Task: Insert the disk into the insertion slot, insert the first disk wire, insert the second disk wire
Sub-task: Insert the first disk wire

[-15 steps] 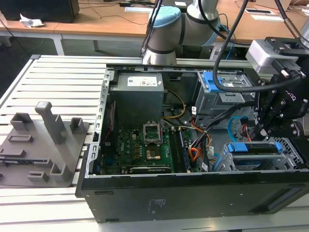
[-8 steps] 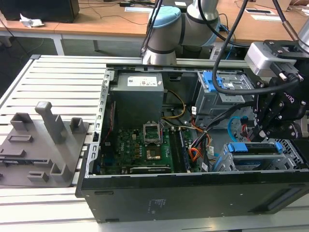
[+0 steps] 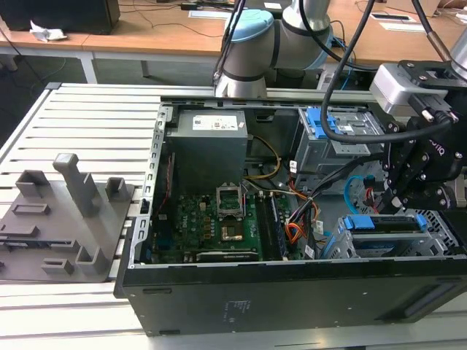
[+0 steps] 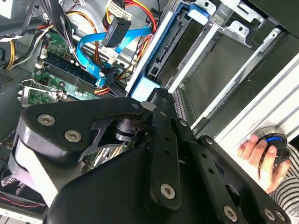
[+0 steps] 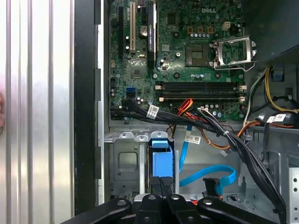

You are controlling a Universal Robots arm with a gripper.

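Observation:
The disk point(image 4: 187, 51), in a blue carrier point(image 5: 162, 161), sits inside the insertion slot point(image 5: 122, 161), the low perforated grey cage point(image 3: 339, 244) at the exterior view's right. My gripper point(image 5: 162, 183) is shut, and its narrow fingertips rest against the carrier's blue end tab point(image 4: 148, 89). The first disk wire, red-orange leads point(image 4: 142, 11) by a dark plug point(image 4: 117, 30), hangs loose beside the cage. A blue flat cable point(image 5: 210, 172) ending in a dark plug point(image 5: 212, 186) lies loose on the case floor. Which lead is the second disk wire I cannot tell.
The taller cage with the blue latch point(image 3: 332, 120) stands behind the slot. A thick black cable bundle point(image 5: 243, 154) runs past the cage over the motherboard point(image 5: 187, 51). A grey fixture point(image 3: 66, 211) lies on the slatted table. A person's hand point(image 4: 254, 151) holds a knob outside the case.

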